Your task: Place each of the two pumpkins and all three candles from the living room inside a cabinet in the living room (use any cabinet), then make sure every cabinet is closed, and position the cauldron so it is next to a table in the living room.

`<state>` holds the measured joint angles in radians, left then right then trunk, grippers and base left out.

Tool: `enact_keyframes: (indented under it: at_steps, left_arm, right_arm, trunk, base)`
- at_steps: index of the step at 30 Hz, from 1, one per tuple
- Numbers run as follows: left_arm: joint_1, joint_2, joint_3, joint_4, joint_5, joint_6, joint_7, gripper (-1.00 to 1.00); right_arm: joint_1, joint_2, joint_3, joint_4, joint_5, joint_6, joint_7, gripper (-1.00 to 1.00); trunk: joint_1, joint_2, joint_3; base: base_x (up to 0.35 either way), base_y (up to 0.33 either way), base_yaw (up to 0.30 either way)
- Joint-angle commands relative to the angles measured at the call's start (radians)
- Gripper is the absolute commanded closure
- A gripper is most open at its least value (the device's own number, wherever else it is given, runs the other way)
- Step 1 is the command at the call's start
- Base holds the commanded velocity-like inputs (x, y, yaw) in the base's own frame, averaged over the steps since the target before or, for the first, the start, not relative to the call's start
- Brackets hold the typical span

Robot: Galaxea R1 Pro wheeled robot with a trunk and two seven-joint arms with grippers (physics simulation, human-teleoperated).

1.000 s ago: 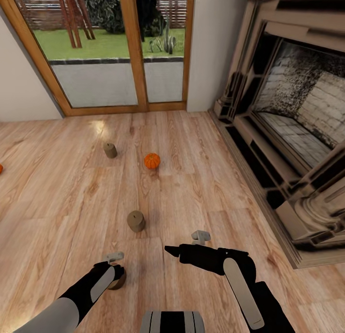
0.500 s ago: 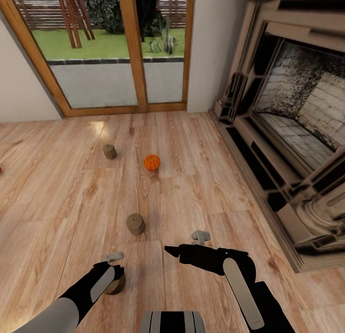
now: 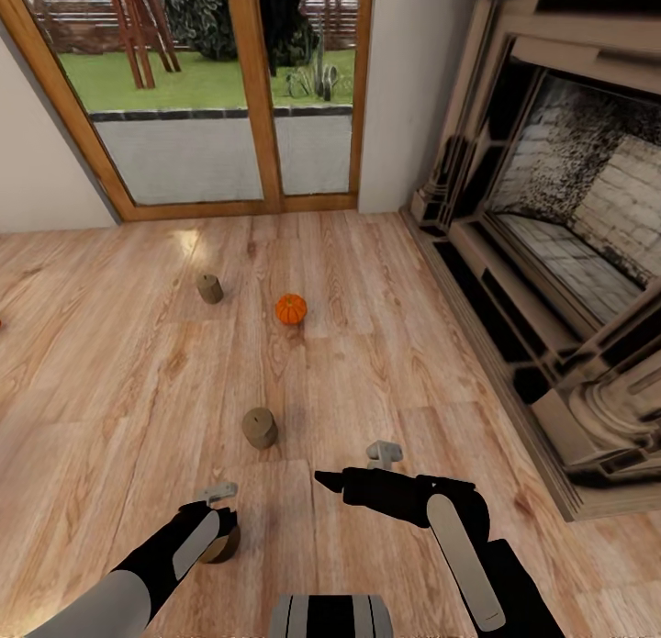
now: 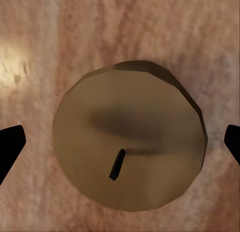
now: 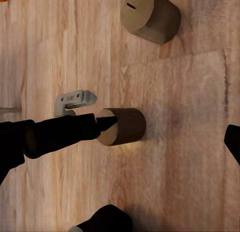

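While the candle [image 4: 129, 137] stands upright, wick up, the left claw [image 3: 223, 528] hangs spread wide above it, gripping nothing.

Three candles [image 3: 260, 428] stand on the floor, and two pumpkins.

Stuff you can't really make out here

Left gripper [image 3: 223, 519] covers most of the nearest candle [image 3: 220, 548] in the head view, fireplace [image 3: 551, 252] runs off the edge, fingertips [image 4: 10, 147] are clipped in the wrist shot.

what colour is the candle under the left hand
Grey-tan candle with a dark wick, clearest in the left wrist view.
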<state>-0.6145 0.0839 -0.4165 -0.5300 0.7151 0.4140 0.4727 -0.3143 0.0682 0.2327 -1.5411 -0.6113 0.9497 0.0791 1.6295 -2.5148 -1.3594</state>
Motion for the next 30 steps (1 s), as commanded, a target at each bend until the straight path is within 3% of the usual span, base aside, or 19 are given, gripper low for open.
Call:
enact_keyframes:
  at_steps: [1,12,30]
  left_arm:
    - [-0.001,0.002,-0.008,-0.002,0.009,0.002,0.009,-1.0]
    - [-0.001,0.001,-0.009,-0.002,0.009,0.0,0.009,-1.0]
    - [-0.001,0.0,-0.01,-0.003,0.009,0.001,0.009,-1.0]
  right_arm:
    - [-0.001,0.001,-0.001,-0.001,0.008,0.004,0.008,-1.0]
    - [0.0,0.001,-0.001,-0.001,0.008,0.004,0.008,-1.0]
    - [0.0,0.001,-0.001,-0.001,0.009,0.004,0.008,-1.0]
  trunk:
    - [0.0,-0.001,-0.005]
    - [0.003,-0.002,-0.032]
    - [0.005,-0.003,-0.043]
  base:
    - [0.0,0.0,0.0]
    - [0.0,0.0,0.0]
    - [0.0,0.0,0.0]
